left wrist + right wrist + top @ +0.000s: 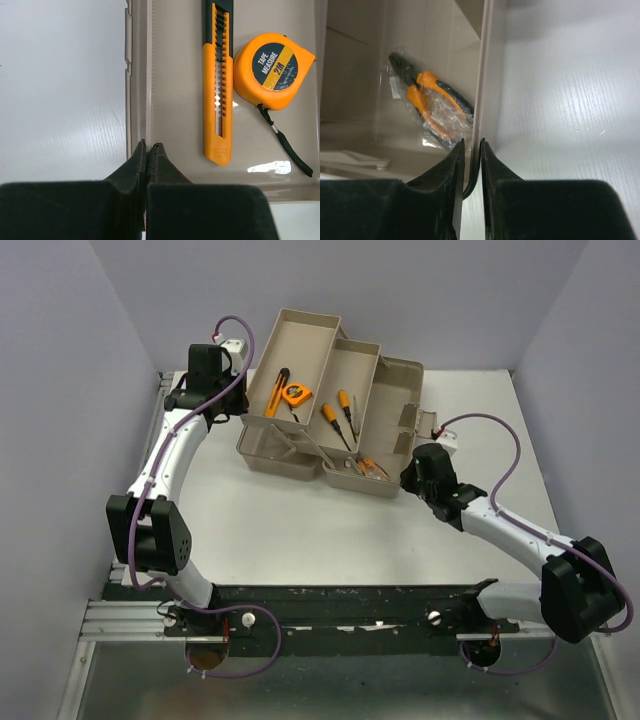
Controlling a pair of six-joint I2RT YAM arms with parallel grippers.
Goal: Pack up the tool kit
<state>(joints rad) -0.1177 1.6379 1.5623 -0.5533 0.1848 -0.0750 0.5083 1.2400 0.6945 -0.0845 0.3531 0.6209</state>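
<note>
Left tool [149, 147]: clenched on tray [175, 75] wall; tape measure [272, 70] ahead-right. Right tool [472, 142]: pinching toolbox [487, 75] wall; pliers [427, 100] ahead-left.

Matt beige plastic toolbox [400, 390]; glossy clear film [396, 88] over pliers [427, 97].
</note>
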